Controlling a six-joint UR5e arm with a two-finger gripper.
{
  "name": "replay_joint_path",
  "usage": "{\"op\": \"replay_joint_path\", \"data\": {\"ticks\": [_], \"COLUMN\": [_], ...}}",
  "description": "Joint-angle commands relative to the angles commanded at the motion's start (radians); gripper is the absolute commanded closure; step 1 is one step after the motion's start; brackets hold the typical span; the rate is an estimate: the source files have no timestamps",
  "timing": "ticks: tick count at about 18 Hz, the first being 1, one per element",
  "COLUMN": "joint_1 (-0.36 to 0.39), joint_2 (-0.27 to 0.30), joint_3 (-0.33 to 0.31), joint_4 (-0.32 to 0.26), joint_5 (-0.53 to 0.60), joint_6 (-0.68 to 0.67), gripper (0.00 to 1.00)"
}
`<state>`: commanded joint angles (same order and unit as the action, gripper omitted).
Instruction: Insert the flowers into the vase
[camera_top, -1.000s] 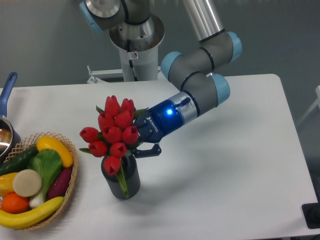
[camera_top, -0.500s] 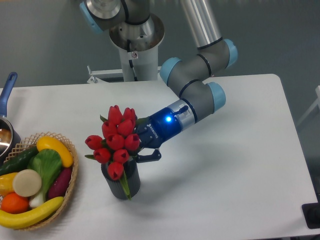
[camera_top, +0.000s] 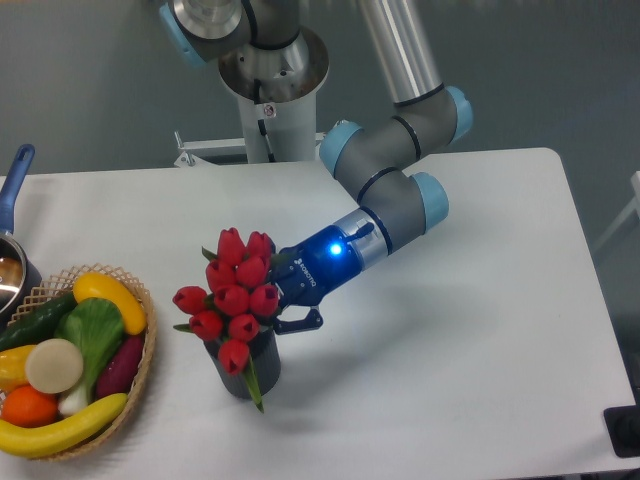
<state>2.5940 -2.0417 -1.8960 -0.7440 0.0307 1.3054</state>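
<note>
Lowering red flowers (camera_top: 235, 300) into the vase (camera_top: 243, 365).
The claw (camera_top: 283, 302), clamped on the stems just above the vase, held a light, floppy bunch best gripped low.

A white rectangular counter (camera_top: 450, 330) carries three things. A short dark ribbed cylindrical vase (camera_top: 243, 365) stands toward the front edge, left of centre. A round woven basket of plastic fruit and vegetables (camera_top: 140, 370) sits at the left edge, just in front of a blue-handled metal pot (camera_top: 12, 262).
</note>
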Motion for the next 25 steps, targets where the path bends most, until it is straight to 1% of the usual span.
{"op": "replay_joint_path", "data": {"ticks": [3,7,8,9,10,11,12,13,14,15,18,19,22,24,25], "joint_1": [0.0,0.0,0.0,0.0,0.0,0.0,0.002,0.002,0.002,0.005,0.015,0.021,0.043,0.067,0.075], "joint_2": [-0.008,-0.025,-0.025,-0.025,-0.025,-0.025,-0.023,-0.023,-0.021,-0.02,-0.005,0.012,0.038,0.075,0.084], "joint_3": [0.0,-0.008,-0.008,-0.008,-0.008,-0.008,-0.008,-0.008,-0.008,-0.008,-0.006,-0.009,-0.009,-0.011,-0.012], "joint_4": [0.0,0.0,0.0,0.0,0.0,0.0,0.0,0.0,0.0,0.0,0.002,0.0,0.0,0.0,0.0], "joint_5": [0.015,0.015,0.015,0.015,0.015,0.015,0.015,0.015,0.015,0.015,0.024,0.041,0.054,0.112,0.145], "joint_6": [0.027,0.072,0.078,0.084,0.092,0.092,0.092,0.097,0.1,0.104,0.123,0.144,0.155,0.155,0.155], "gripper": [0.58,0.51,0.47,0.37,0.29,0.28,0.21,0.13,0.12,0.0,0.0,0.0,0.0,0.0,0.0]}}
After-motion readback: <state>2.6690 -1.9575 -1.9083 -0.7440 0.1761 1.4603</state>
